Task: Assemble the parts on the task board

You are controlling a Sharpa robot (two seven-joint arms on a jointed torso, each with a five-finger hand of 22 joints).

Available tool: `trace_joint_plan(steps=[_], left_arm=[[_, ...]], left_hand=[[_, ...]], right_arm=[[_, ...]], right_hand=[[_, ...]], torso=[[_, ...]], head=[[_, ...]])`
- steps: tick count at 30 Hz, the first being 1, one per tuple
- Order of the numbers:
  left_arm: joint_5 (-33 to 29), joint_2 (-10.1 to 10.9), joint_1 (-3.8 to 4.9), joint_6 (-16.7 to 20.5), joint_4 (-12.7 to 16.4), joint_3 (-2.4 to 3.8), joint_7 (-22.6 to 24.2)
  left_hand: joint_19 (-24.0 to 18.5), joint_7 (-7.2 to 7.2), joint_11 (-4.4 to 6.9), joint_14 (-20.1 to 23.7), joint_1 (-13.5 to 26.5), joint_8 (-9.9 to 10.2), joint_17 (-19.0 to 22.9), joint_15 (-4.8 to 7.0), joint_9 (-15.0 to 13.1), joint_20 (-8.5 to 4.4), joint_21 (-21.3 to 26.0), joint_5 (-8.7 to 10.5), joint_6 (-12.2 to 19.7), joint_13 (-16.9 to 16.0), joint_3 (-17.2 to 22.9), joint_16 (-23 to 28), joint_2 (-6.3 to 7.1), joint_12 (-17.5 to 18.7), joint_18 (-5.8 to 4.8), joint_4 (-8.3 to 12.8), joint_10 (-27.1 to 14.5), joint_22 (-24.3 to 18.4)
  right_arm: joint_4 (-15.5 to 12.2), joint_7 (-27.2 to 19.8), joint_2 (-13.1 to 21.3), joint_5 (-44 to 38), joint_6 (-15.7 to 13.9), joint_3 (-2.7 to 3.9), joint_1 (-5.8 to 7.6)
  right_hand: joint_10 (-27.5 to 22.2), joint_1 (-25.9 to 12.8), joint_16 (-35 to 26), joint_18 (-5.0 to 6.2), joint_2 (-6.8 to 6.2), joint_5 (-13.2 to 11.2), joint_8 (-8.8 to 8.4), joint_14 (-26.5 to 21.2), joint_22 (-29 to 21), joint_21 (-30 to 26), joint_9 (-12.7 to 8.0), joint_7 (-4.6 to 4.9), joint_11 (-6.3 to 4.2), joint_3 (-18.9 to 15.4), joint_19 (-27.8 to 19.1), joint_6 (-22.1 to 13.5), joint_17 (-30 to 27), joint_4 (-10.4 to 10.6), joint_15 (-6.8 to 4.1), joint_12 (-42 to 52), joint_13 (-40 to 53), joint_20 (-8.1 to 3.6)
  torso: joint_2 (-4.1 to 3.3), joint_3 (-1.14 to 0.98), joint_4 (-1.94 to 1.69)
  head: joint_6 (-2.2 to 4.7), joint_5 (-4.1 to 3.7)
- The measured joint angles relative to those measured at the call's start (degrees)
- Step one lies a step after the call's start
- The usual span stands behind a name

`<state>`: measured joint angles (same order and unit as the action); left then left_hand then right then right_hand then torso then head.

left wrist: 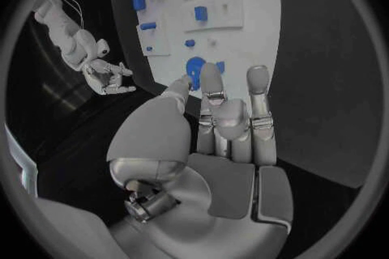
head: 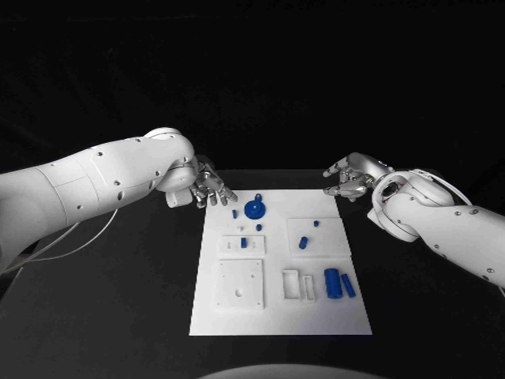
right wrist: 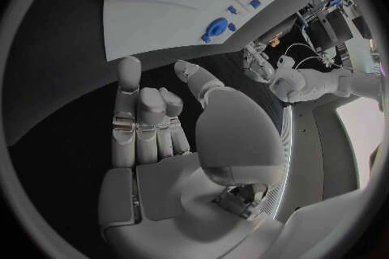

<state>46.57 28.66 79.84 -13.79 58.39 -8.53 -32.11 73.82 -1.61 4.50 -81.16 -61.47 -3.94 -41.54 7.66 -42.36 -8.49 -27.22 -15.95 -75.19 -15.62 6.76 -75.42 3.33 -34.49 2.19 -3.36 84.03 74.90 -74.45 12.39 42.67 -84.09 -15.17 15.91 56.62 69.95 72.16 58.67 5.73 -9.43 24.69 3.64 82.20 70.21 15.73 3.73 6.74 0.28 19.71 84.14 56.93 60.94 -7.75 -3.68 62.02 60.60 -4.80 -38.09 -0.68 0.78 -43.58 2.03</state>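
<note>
**Head view: both hands at the far corners of the task board**

Head view has the left hand [head: 211, 189] at the far left corner of the task board [head: 278, 316], empty, fingers loosely apart. Right hand [head: 353, 180] is off the far right corner, also empty and spread. Small blue peg [head: 254, 209] lies nearest the left fingers, so I'd grab that first, coming straight down. Two blue cylinders [head: 338, 283] sit near the right edge. Plenty of bare black counter [head: 116, 316] either side for swinging in.
</note>
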Motion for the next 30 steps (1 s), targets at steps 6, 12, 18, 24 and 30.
trace_joint_plan(steps=[6, 12, 18, 24, 30], left_arm=[[1.39, -2.74, 0.01, -0.79, -4.43, -0.73, 0.75], [2.66, -4.72, -0.51, -1.21, -8.17, -1.58, 1.69], [3.41, -5.75, -1.29, -1.3, -10.28, -2.56, 2.64], [3.72, -6.05, -1.8, -1.32, -11.4, -3.22, 3.43], [3.48, -6.21, -2.03, -1.31, -11.87, -3.41, 4.15]], left_hand=[[-0.2, 0.48, 0.0, 0.52, 0.28, 0.0, 1.23, -0.09, 0.34, 0.2, 0.4, -0.67, 1.09, -0.9, -0.08, 0.69, -0.35, 1.47, 0.0, 0.08, 0.0, 0.0], [-0.73, 1.11, -0.42, 2.69, 0.28, 0.0, 5.53, -0.21, 1.18, 0.08, 1.38, 0.0, 3.16, -2.67, -0.21, 2.95, -0.35, 5.28, -0.9, -0.06, 0.0, 0.04], [-0.73, 1.8, -0.82, 3.23, 0.42, 0.0, 10.33, -0.32, 4.04, 0.08, 2.27, 0.25, 4.47, -8.35, 0.09, 4.14, 0.45, 9.75, -0.89, -1.98, -0.01, 0.04], [-0.73, 1.69, -0.82, 3.6, 0.12, 0.0, 11.0, -0.31, 2.48, 0.08, 2.27, 0.25, 5.21, -14.37, 0.2, 2.68, 0.74, 11.23, -0.89, -2.1, -0.01, 0.04], [-0.72, 1.8, -0.82, 3.6, -0.11, 0.0, 10.92, -0.31, 0.62, 0.08, 2.27, 0.25, 5.7, -18.29, 0.32, 1.79, 0.97, 12.65, -0.89, -2.23, -0.01, 0.03]], right_arm=[[-0.04, 0.0, -0.19, -0.03, -0.02, 0.17, 0.0], [-0.12, 0.0, -0.27, -0.07, -0.05, 0.31, 0.01], [-0.23, 0.0, -0.27, -0.11, -0.06, 0.45, 0.01], [-0.3, 0.01, -0.27, -0.13, -0.07, 0.62, 0.0], [-0.32, 0.02, -0.34, -0.16, -0.07, 0.72, 0.0]], right_hand=[[0.0, 0.0, 0.0, 0.0, 0.0, 0.39, 0.0, 0.0, -0.06, 0.0, 0.0, -0.1, 0.0, 0.0, 0.0, 0.1, -0.06, 0.0, 0.0, 0.0, 0.0, 0.0], [0.01, 0.0, 0.0, 0.0, 0.0, 0.39, 0.0, 0.0, -0.06, 0.0, 0.0, -0.2, 0.0, 0.0, 0.0, 0.2, -0.05, 0.0, 0.0, 0.0, -0.07, 0.0], [0.01, 0.0, 0.0, 0.0, 0.0, 0.39, 0.0, 0.0, -0.11, 0.0, 0.0, -0.2, 0.01, 0.0, 0.0, 0.2, -0.05, 0.0, 0.0, 0.0, -0.06, 0.0], [0.03, 0.0, 0.0, 0.0, 0.0, 0.71, 0.0, 0.0, -0.11, 0.0, 0.0, -0.2, 0.03, 0.0, 0.0, 0.2, -0.05, 0.0, 0.0, 0.0, -0.06, 0.0], [0.11, 0.0, 0.0, 0.0, 0.0, 0.83, 0.0, 0.0, -0.11, 0.0, 0.0, -0.19, 0.11, 0.0, 0.0, 0.19, -0.05, 0.0, 0.0, 0.0, -0.06, 0.0]], torso=[[-0.14, -0.02, 0.13], [-0.41, -0.08, 0.38], [-0.67, -0.16, 0.64], [-0.8, -0.18, 0.74], [-0.82, -0.16, 0.73]], head=[[0.16, 0.19], [0.26, 0.26], [0.47, 0.39], [0.52, 0.44], [0.49, 0.4]])
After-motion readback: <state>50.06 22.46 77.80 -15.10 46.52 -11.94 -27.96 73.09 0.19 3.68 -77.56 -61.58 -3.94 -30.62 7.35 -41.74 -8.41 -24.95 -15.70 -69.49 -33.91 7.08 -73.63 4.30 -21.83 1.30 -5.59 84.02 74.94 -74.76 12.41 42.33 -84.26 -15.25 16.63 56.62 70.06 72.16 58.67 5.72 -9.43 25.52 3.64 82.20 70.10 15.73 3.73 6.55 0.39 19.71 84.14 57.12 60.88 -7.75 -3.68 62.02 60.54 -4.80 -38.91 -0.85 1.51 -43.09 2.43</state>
